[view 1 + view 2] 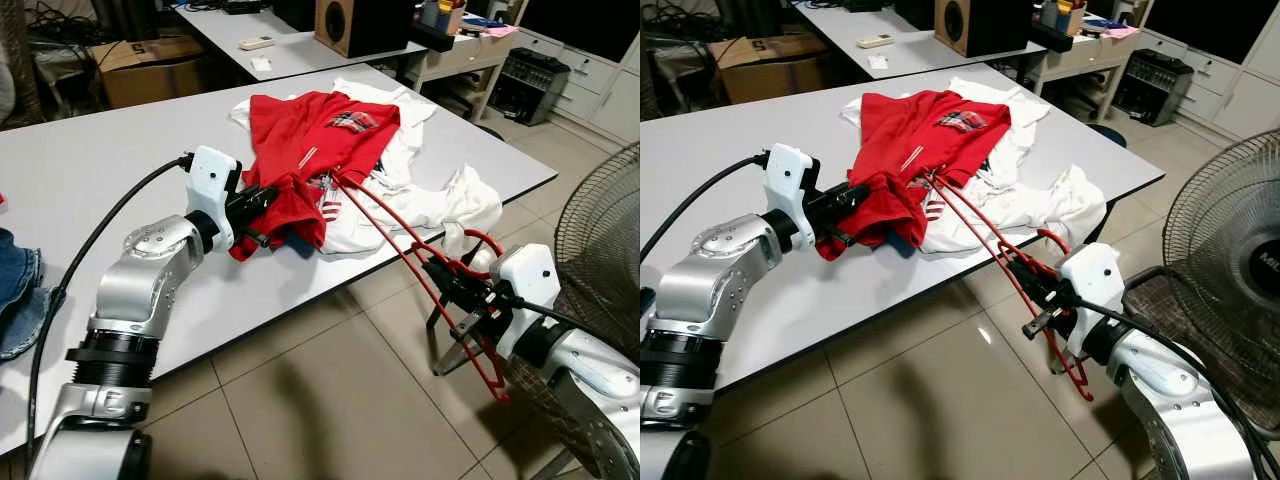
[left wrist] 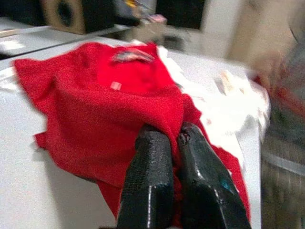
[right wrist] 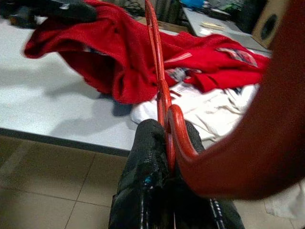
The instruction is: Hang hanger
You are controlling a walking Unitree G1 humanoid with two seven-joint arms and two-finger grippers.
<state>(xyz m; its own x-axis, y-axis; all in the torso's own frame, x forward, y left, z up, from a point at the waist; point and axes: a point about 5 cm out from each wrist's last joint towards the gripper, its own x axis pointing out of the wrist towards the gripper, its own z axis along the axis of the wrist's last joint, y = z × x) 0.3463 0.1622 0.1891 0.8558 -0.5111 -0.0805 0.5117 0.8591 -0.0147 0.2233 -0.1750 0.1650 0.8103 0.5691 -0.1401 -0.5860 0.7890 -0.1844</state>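
Scene: a grey table [image 1: 90,170] in a workroom, clothes heaped toward its 1 o'clock end, tiled floor [image 1: 330,400] below.
Red shirt [image 1: 310,140]: spread over a white garment [image 1: 420,205] on the table top, its near hem bunched and lifted.
Left gripper [image 1: 268,197]: over the table just at 9 o'clock of the shirt's hem, both black fingers [image 2: 147,181] pressed together with the red cloth pinched between them.
Red hanger [image 1: 400,250]: a thin red frame running from in front of the shirt's hem down toward 4 o'clock, past the table edge and out over the floor.
Right gripper [image 1: 462,290]: off the table at 4 o'clock of the clothes, fingers clamped on the hanger near its hook end.
Fan [image 1: 605,250]: wire-caged, standing at 3 o'clock beside the right arm.
Background: a speaker [image 1: 350,25] and a cardboard box [image 1: 150,65] toward 12 o'clock.
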